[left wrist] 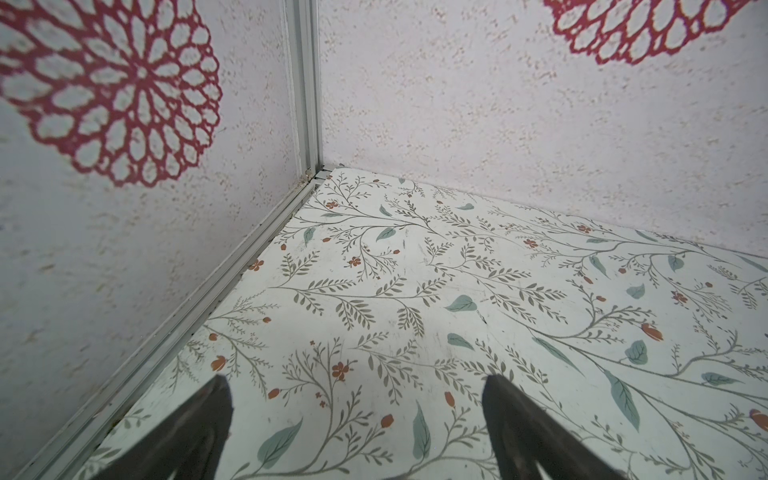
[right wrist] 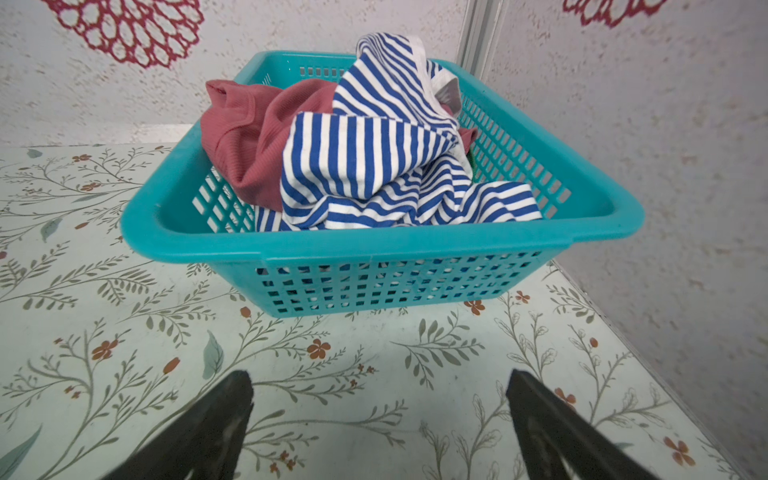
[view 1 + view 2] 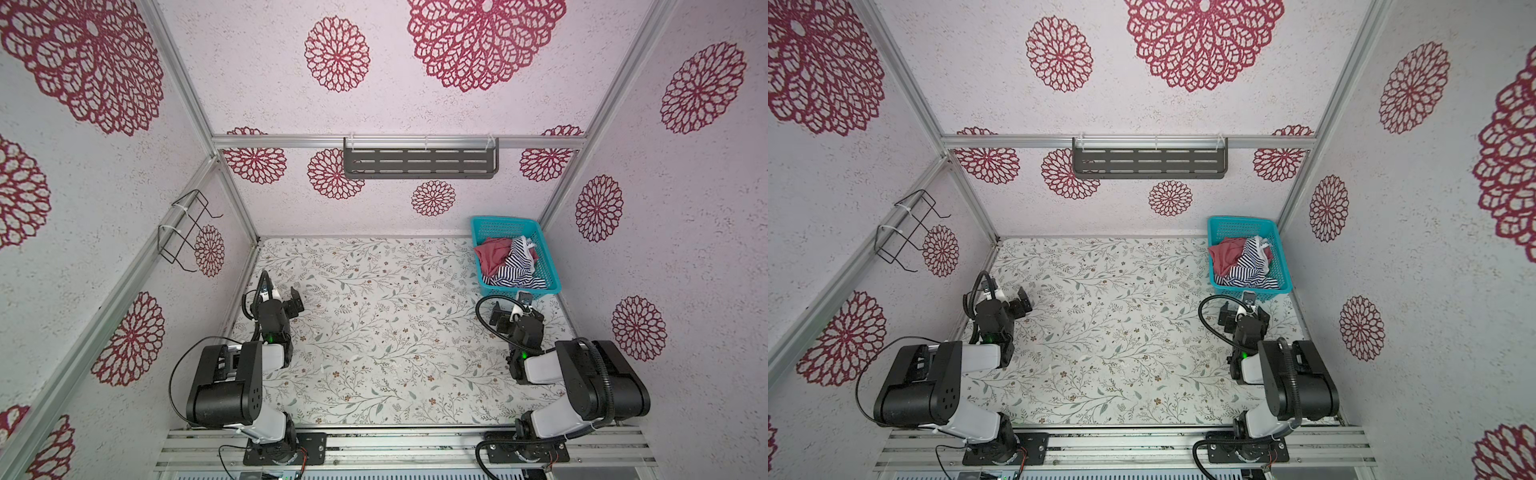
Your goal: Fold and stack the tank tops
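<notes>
At the far right corner of the bench (image 3: 374,332), close to both walls: teal mesh basket (image 3: 505,220), visible in both top views (image 3: 1241,219). Heaped inside, crumpled and unfolded: striped tank top (image 3: 515,266), navy and white with white trim, uppermost and spilling toward the near rim. Bunched under it and to its left: dusty red-pink tank top (image 3: 492,253). Same heap from the right wrist view, basket rim (image 2: 395,245) in front, stripes (image 2: 365,166) draped over pink (image 2: 253,137). Tucked at the striped cloth's edge: thin sliver of green tank top (image 2: 471,165), mostly hidden, shape impossible to tell.

Just short of the basket's near wall, above the bench, not touching it: right claw (image 3: 511,305) (image 2: 380,378), spread wide, gripping nothing, facing the basket.

Over on the left side of the bench, near the left wall and well apart from the basket: left claw (image 3: 286,297) (image 1: 357,382), likewise spread wide and bare, pointed toward the far left corner, only flowered bench surface between its fingers.
</notes>
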### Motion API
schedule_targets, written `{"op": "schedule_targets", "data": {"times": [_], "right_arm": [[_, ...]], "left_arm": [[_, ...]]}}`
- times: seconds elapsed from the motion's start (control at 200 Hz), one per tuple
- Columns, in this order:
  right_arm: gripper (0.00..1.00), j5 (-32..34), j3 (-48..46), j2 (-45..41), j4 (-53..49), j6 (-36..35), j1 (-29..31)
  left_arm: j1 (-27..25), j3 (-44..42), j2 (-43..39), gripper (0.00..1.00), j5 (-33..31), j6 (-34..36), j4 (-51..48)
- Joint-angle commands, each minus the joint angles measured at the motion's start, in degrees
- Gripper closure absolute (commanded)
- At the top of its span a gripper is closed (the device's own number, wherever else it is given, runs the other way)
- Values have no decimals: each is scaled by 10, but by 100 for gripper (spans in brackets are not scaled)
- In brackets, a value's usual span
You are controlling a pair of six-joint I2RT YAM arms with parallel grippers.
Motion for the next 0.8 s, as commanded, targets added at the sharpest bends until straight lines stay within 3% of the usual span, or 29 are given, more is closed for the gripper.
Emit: {"op": "schedule_targets", "data": {"times": [0.0, 0.185, 0.32, 0.455, 0.595, 0.721, 0.796], "right_arm": [[1, -8, 17, -1, 10, 12, -3], [1, 1, 9, -29, 12, 21, -9], [1, 23, 90, -186, -262, 41, -18], [1, -22, 237, -267, -538, 84, -20], [1, -61, 443, -179, -763, 115, -55], [2, -116, 570, -50, -827, 115, -85], [8, -131, 623, 16, -834, 116, -95]], "left_arm": [[4, 6, 4, 3, 3, 11, -6], [7, 1, -16, 1, 2, 13, 4], [-29, 54, -195, 2, -101, -7, -232], [-56, 139, -314, 2, -122, -73, -463], [-103, 206, -339, 2, -90, -158, -620], [-179, 233, -322, 1, -79, -210, -671], [-220, 237, -318, 2, -89, -225, -679]]}}
